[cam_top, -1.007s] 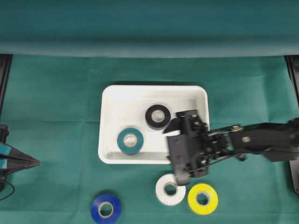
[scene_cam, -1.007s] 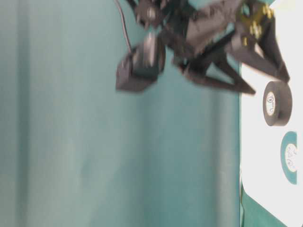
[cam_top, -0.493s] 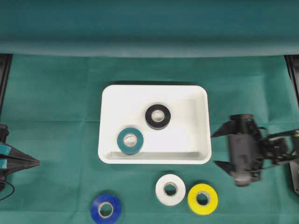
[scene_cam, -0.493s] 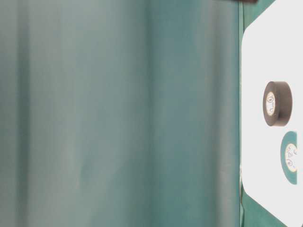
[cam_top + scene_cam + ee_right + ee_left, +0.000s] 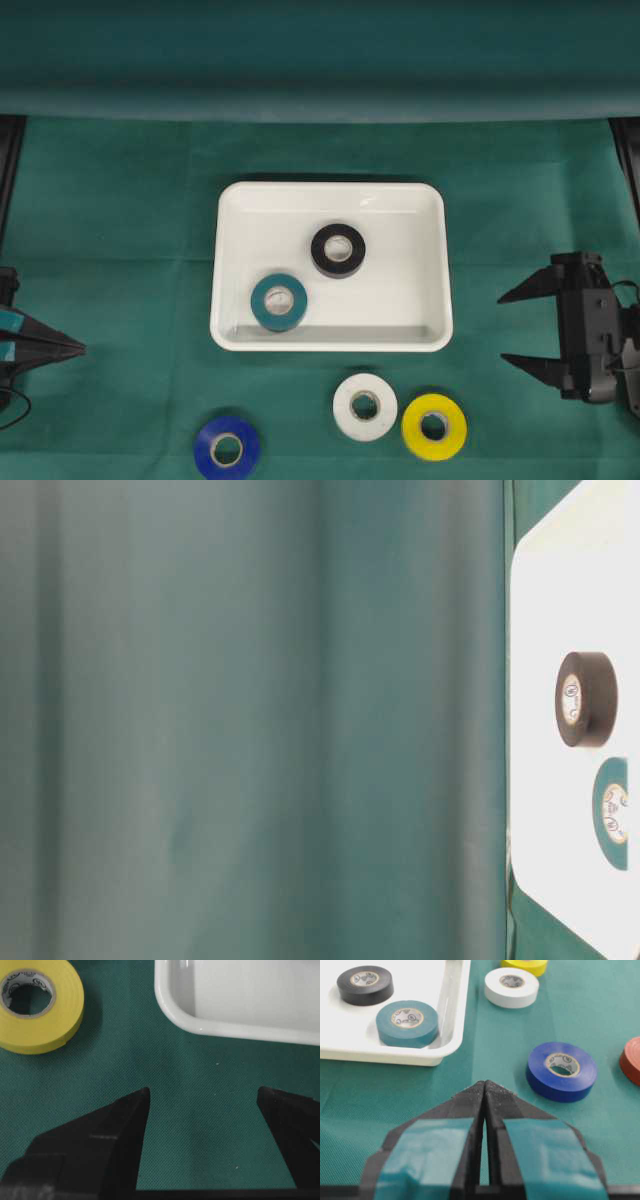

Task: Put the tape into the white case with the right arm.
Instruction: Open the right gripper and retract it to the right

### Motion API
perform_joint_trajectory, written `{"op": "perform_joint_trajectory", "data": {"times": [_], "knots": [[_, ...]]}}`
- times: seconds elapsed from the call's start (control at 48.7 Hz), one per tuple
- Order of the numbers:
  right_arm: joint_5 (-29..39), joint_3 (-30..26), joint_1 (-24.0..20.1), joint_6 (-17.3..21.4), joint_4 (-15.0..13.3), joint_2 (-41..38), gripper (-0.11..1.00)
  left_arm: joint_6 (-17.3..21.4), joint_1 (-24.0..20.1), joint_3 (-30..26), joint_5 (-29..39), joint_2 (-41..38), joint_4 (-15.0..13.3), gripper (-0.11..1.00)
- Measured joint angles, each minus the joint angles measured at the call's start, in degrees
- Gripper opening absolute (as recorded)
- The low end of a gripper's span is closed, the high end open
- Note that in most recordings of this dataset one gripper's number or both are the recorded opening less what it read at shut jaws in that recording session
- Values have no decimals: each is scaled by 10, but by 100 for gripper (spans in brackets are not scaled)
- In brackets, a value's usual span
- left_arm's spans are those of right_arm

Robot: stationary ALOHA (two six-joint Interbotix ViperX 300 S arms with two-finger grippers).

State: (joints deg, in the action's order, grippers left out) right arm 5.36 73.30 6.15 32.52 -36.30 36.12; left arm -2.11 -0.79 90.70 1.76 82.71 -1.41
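Observation:
The white case [image 5: 400,300] lies mid-table with a black tape roll [image 5: 320,250] and a teal tape roll [image 5: 262,302] flat inside it. In front of it on the green cloth lie a white roll [image 5: 345,406], a yellow roll [image 5: 415,427] and a blue roll [image 5: 208,450]. My right gripper [image 5: 502,329] hovers to the right of the case, open, with nothing between its fingers. The right wrist view shows its jaws [image 5: 202,1091] wide over bare cloth, near the yellow roll [image 5: 55,1020] and a case corner [image 5: 170,1005]. My left gripper [image 5: 78,347] is shut at the far left.
The left wrist view shows a red roll [image 5: 632,1060] at its right edge, beyond the blue roll [image 5: 540,1072]. A green curtain hangs behind the table. In the table-level view only the case [image 5: 540,600] with its black roll [image 5: 595,698] and teal roll [image 5: 612,775] appears.
My right arm has drawn back from the case's front right corner to the table's right side, jaws still open and empty. The rolls and left arm have not moved.

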Motion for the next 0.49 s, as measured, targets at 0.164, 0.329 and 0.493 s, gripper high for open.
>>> {"op": "perform_joint_trajectory", "data": {"times": [0.164,0.329,0.493], "knots": [[-4,0,-27,1,0,-3,63,0,0,-1,0,0,1,0],[-6,4,-83,4,0,-1,63,0,0,0,0,0,1,0],[-6,4,-130,15,1,1,62,0,0,0,0,0,0,0]]}}
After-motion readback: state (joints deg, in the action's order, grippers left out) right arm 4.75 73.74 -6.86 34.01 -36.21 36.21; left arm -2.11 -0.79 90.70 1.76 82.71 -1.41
